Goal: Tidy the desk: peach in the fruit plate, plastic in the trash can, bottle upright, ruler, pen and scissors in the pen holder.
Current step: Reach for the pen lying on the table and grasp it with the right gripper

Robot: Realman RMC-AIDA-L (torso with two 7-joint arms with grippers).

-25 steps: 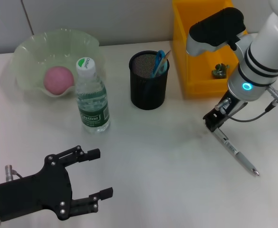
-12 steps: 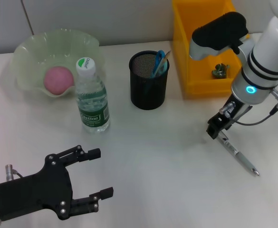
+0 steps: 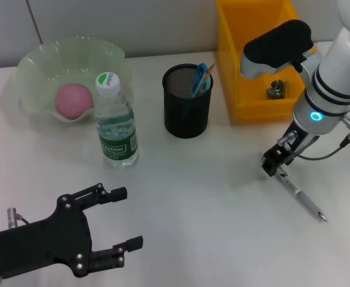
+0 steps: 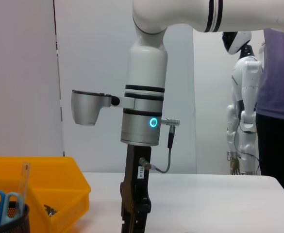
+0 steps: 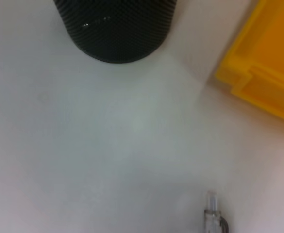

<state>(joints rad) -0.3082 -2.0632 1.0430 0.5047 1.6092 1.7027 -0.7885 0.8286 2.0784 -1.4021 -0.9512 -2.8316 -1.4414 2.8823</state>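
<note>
A pink peach [image 3: 74, 99] lies in the green fruit plate [image 3: 37, 66] at the back left. Beside the plate the water bottle [image 3: 116, 122] stands upright. The black mesh pen holder [image 3: 188, 104] holds blue scissors [image 3: 201, 75] and a ruler [image 4: 24, 177]. A crumpled piece of plastic [image 3: 276, 89] lies in the yellow trash can [image 3: 240, 89]. The pen [image 3: 300, 197] lies flat on the table at the right. My right gripper [image 3: 274, 163] points down at the pen's far end. My left gripper [image 3: 131, 217] hovers open and empty at the front left.
The white table runs bare between the pen holder [image 5: 115, 29] and the pen. The trash can's corner [image 5: 268, 73] is close behind the right arm [image 4: 142, 121]. A person and a white robot stand beyond the table in the left wrist view.
My right gripper has shifted slightly rightward and nearer along the pen's end. The pen has stayed where it lay. The left arm has not moved.
</note>
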